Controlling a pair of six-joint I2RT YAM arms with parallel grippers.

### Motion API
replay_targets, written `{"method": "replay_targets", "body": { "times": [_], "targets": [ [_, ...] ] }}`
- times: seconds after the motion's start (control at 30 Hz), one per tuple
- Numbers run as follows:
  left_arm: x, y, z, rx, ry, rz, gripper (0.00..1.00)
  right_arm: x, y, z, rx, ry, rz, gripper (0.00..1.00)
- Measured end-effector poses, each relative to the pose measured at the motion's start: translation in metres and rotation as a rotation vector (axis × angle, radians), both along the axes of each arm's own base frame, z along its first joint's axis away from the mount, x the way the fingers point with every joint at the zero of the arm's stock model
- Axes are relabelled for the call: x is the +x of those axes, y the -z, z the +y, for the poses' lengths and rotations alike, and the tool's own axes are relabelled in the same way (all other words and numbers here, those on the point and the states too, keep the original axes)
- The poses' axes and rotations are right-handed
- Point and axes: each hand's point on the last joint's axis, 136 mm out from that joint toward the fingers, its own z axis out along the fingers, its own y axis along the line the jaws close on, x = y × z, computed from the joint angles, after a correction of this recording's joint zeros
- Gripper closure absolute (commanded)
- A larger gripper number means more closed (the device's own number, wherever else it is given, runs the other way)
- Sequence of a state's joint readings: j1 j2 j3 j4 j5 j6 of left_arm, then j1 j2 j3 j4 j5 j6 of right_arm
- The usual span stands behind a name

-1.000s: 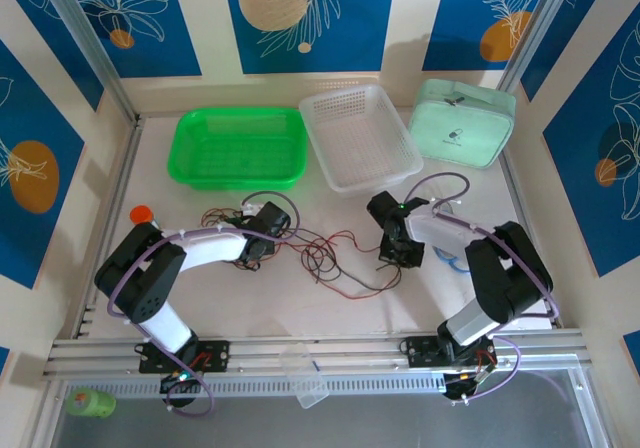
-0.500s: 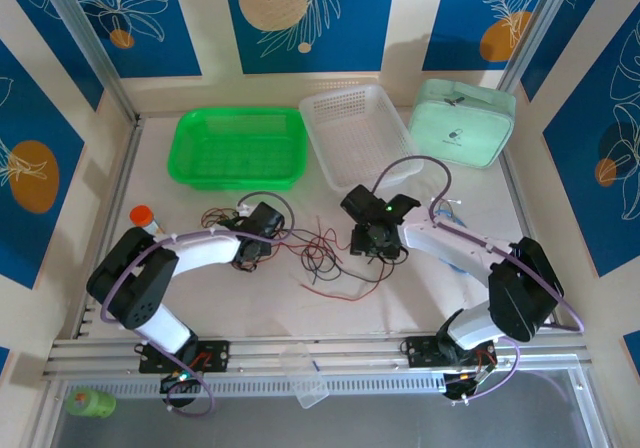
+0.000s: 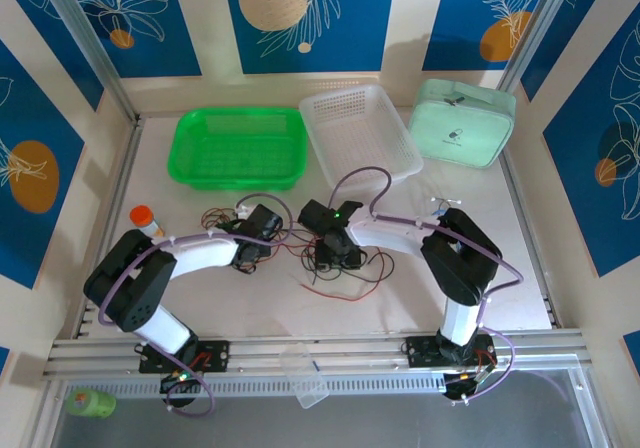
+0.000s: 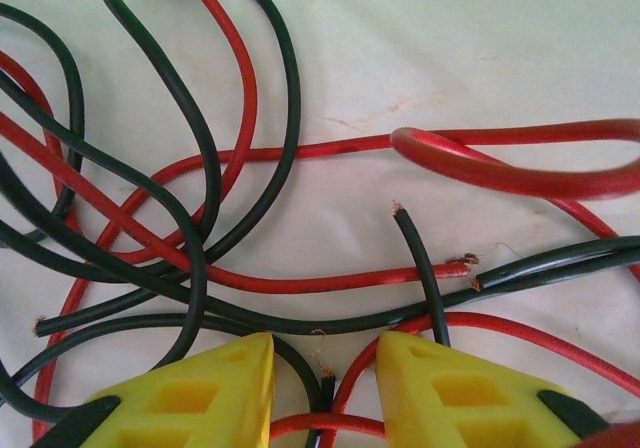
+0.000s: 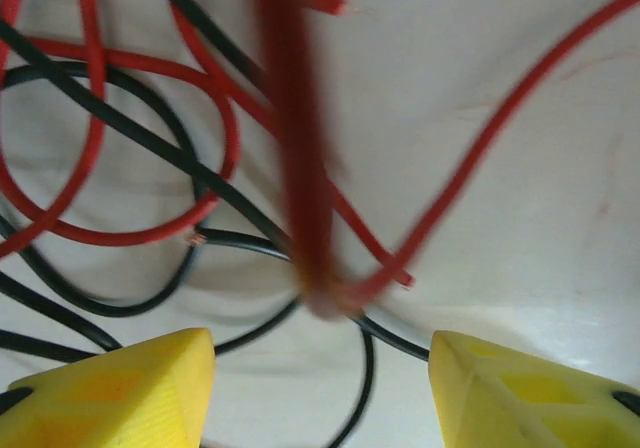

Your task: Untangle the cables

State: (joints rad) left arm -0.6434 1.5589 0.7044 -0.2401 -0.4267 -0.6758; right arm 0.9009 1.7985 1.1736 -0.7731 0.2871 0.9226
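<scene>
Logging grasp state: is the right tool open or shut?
Open: the right tool has its yellow fingertips wide apart over the cables.

Bare table point(image 3: 400, 303) lay open from 4 to 7 o'clock of the cables point(image 3: 312, 260). The green basket point(image 3: 240, 153) at 11 o'clock and white basket point(image 3: 360, 143) at 1 closed the far side; left arm point(image 3: 200, 253) at 9, right arm point(image 3: 395, 233) at 3.

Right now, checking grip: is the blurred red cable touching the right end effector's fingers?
Apart. Right wrist view: red cable hangs between the open fingers, clear gaps either side.
</scene>
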Motion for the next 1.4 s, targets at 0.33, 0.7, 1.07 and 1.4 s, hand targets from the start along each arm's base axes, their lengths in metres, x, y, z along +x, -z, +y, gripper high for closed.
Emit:
{"method": "replay_targets", "body": {
  "times": [0.33, 0.7, 1.07, 1.4],
  "targets": [
    [-0.002, -0.001, 0.001, -0.018, -0.004, -0.021, 0.68, 0.003, 0.017, -0.004, -0.036, 0.061, -0.001, 0.55],
    [-0.002, -0.001, 0.001, -0.019, -0.007, -0.02, 0.68, 0.01, 0.018, -0.041, -0.063, 0.16, -0.078, 0.86],
    [-0.002, -0.001, 0.002, -0.018, -0.007, -0.02, 0.68, 0.017, 0.013, -0.146, -0.253, 0.323, -0.086, 0.94],
    [-0.01, -0.003, 0.007, 0.001, 0.0, 0.011, 0.56, 0.024, 0.008, -0.165, -0.287, 0.318, -0.071, 0.95]
  ]
}}
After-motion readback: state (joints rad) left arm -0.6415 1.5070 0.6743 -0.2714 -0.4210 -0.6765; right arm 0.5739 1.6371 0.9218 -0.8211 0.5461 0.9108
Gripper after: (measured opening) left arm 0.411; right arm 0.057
